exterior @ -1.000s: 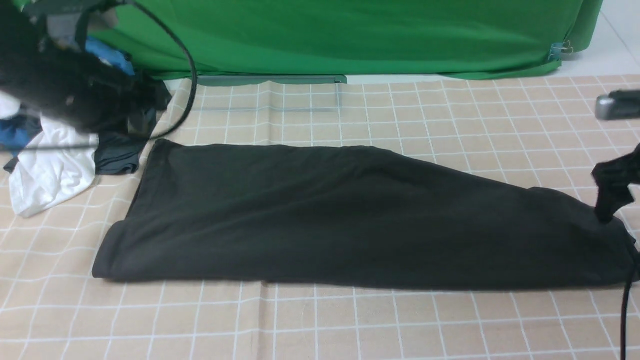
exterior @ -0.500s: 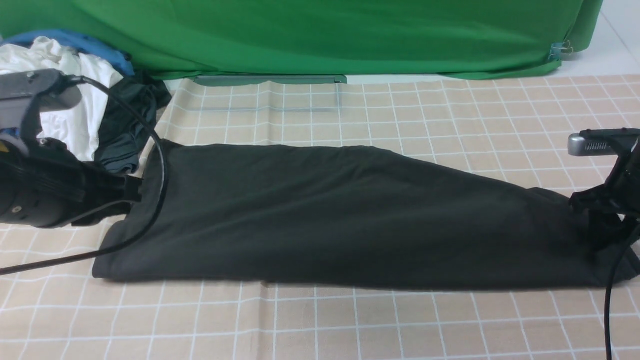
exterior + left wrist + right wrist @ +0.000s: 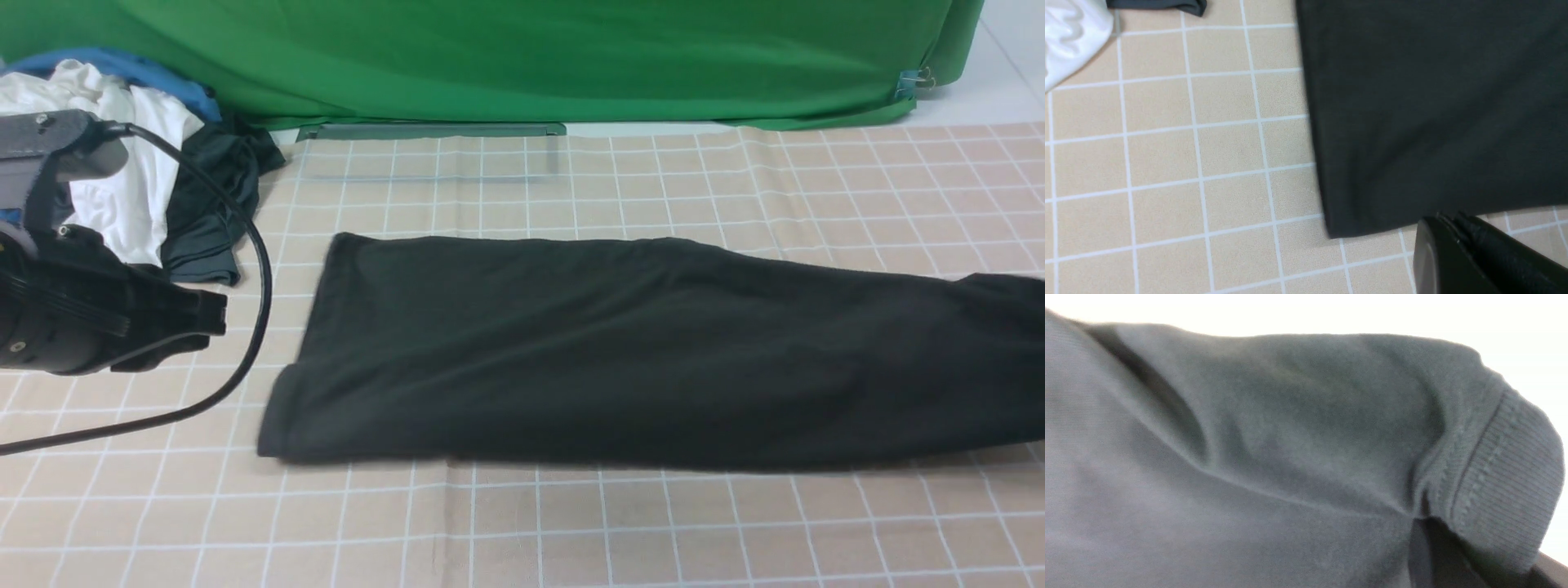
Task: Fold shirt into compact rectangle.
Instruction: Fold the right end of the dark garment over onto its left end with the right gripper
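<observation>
The black shirt (image 3: 637,351) lies as a long flat strip on the checked tablecloth, and its right end runs off the front view's right edge. My left gripper (image 3: 214,314) is shut and hovers left of the shirt's left end, clear of it. The left wrist view shows its closed tips (image 3: 1449,218) just off the shirt's (image 3: 1433,102) near corner. My right gripper (image 3: 1425,526) is out of the front view. In the right wrist view it is shut on bunched shirt cloth (image 3: 1249,437) beside a ribbed band (image 3: 1502,469).
A pile of white, blue and dark grey garments (image 3: 139,163) sits at the back left, behind my left arm. The arm's black cable (image 3: 253,327) loops over the checked cloth (image 3: 571,523). A green backdrop (image 3: 531,57) closes the far side.
The shirt has slid to the right, its right end now out of frame. My right gripper has shut on it and left the front view. My left arm moved level beside the shirt's left end.
</observation>
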You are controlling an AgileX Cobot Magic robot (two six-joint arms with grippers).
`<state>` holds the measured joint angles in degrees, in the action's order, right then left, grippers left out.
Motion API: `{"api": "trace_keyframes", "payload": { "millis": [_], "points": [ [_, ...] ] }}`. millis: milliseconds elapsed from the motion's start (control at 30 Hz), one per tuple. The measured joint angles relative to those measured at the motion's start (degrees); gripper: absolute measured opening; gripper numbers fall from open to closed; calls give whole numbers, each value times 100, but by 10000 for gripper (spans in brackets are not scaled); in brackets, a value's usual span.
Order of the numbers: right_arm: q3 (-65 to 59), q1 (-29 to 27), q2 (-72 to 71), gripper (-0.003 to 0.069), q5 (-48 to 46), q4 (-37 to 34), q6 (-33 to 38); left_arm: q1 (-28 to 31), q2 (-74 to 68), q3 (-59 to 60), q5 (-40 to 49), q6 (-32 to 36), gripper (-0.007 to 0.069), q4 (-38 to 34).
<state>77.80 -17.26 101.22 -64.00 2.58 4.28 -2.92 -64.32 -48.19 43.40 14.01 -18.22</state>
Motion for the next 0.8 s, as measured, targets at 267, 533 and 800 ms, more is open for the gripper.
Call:
{"api": "trace_keyframes", "payload": {
  "millis": [267, 533, 800],
  "points": [
    [595, 647, -595, 108, -511, -445, -132, 0, 0, 0, -161, 5, 18, -152],
    [1554, 2773, -490, 108, -465, -1554, -564, 0, 0, 0, -210, 295, 18, -700],
    [2652, 4455, 589, 108, -56, -1798, -1286, 0, 0, 0, -99, 387, 18, -784]
  ]
}}
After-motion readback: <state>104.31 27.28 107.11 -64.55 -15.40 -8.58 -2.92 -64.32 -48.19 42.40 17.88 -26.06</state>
